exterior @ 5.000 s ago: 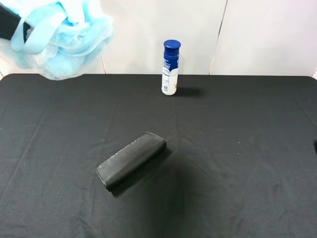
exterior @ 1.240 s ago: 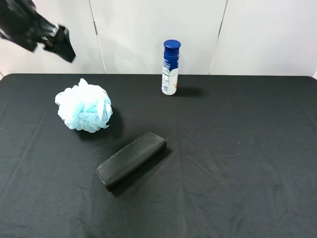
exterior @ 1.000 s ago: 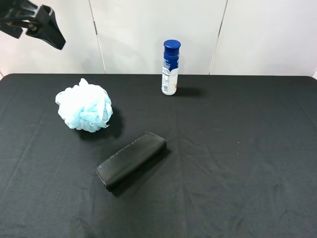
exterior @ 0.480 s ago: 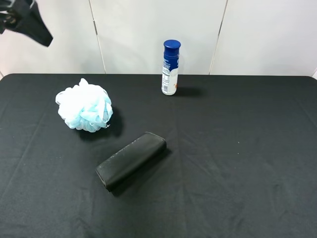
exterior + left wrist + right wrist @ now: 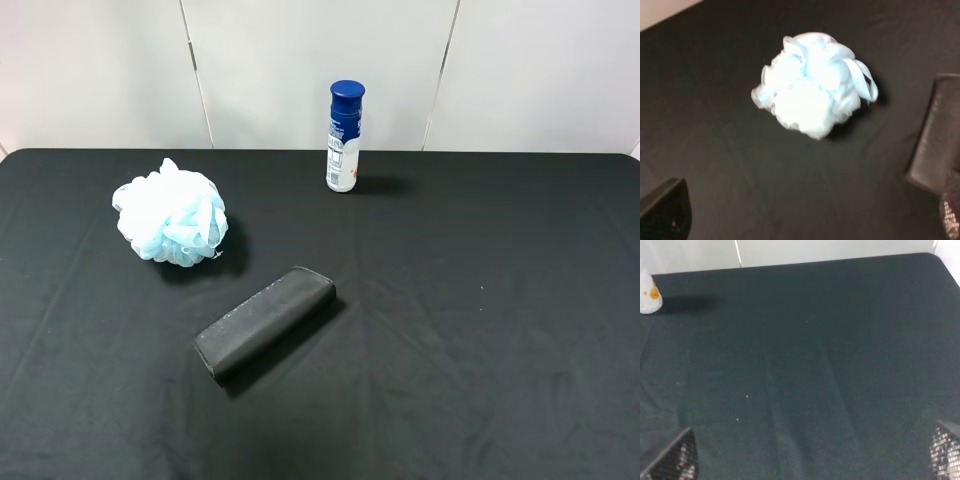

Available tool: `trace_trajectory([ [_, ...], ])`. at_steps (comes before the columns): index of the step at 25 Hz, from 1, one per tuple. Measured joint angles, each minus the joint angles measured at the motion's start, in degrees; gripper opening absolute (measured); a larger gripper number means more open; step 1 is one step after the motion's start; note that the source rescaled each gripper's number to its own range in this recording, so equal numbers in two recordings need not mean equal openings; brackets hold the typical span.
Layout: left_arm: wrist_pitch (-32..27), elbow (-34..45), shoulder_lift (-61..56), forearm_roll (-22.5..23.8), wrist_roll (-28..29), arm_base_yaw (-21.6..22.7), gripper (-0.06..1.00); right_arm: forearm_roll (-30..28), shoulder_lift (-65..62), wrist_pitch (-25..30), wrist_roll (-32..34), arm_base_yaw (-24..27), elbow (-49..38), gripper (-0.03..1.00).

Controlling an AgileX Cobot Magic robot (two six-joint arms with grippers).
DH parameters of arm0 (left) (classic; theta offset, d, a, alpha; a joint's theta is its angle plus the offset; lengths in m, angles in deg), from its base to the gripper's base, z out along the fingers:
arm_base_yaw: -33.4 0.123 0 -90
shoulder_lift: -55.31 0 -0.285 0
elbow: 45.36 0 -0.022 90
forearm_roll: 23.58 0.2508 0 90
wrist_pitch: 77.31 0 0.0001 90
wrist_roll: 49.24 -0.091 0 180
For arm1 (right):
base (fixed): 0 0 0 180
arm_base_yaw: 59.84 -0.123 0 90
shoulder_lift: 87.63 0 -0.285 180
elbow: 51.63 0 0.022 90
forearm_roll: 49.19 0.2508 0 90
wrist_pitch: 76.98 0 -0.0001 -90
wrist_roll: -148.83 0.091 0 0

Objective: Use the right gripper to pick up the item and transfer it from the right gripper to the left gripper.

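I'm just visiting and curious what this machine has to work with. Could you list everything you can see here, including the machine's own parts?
bath pouf: one, light blue and white ruffled mesh, lying on the left part of the table, apart from everything else.
case: one, black, oblong, lying at a slant near the middle of the table, nearer the camera than the pouf.
bottle: one, white with a blue cap, standing upright at the far edge of the table.
table: one, covered in black cloth, in front of a white panelled wall.
left end effector: one, dark fingers spread wide at the frame edges, open, above the pouf.
right end effector: one, dark fingers with textured pads, open, over bare cloth.
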Motion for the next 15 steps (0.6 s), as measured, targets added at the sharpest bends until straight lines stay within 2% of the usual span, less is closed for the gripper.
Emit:
trace_trajectory([
  [3,-1.4,0.3,-4.7,-1.0,0.5,0.0,1.0,0.0,0.0,0.0,0.0,0.0,0.0,1.0],
  [8,-1.4,5.4,-16.4,-3.5,2.4,0.0,1.0,0.0,0.0,0.1,0.0,0.0,0.0,1.0],
  [11,-1.4,12.5,-27.9,-1.6,6.6,0.0,1.0,0.0,0.0,0.1,0.0,0.0,0.0,1.0],
  [15,-1.4,22.1,-39.7,-0.3,8.0,0.0,1.0,0.0,0.0,0.1,0.0,0.0,0.0,1.0],
])
